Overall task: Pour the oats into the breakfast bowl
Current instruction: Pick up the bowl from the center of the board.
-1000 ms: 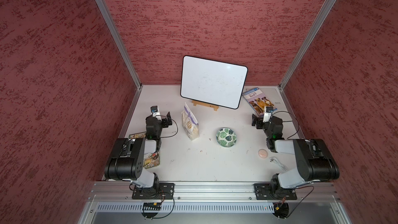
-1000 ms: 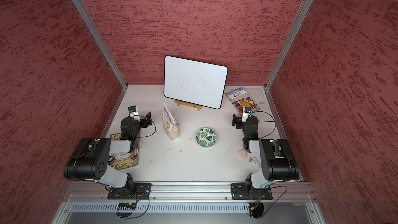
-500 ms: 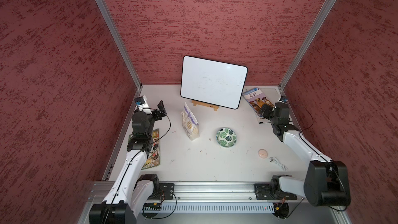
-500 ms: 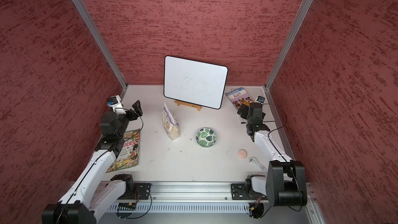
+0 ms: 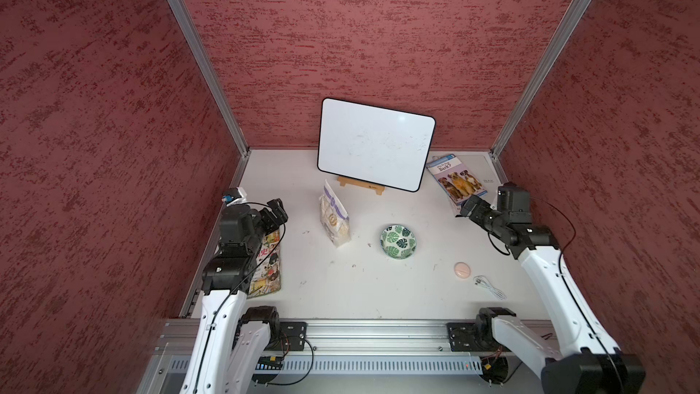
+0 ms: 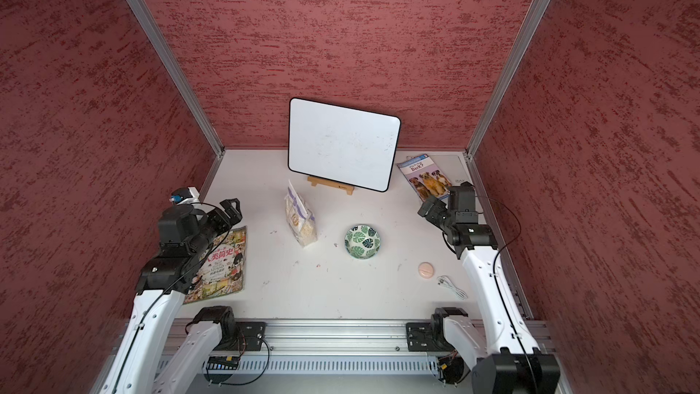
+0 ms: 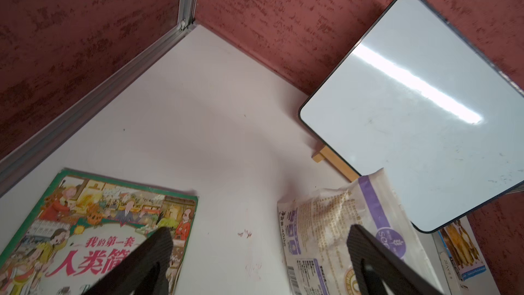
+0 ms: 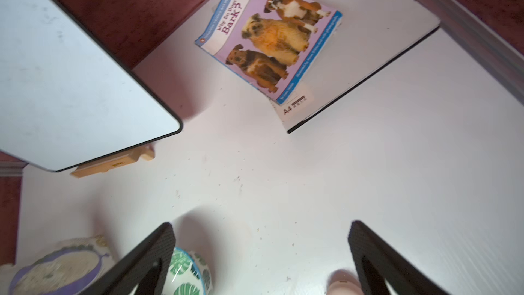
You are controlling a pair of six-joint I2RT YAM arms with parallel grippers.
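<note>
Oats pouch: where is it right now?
In both top views the oats pouch stands upright left of centre, just before the wooden easel, with the breakfast bowl apart on its right.

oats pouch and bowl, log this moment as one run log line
stage: pre-grasp | oats pouch: upright, untouched | breakfast bowl: empty | left gripper: open, empty | right gripper: open, empty

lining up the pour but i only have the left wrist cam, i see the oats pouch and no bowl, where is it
Observer: The monstera-leaf bowl stands on the table beside the oats pouch, on the right arm's side, not touching it.
Operator: anything in it
Observer: No, it looks empty in both top views.
Operator: and the right gripper
Observer: The right gripper is open, holding nothing, raised near the Why Do Dogs Bark? book.
</note>
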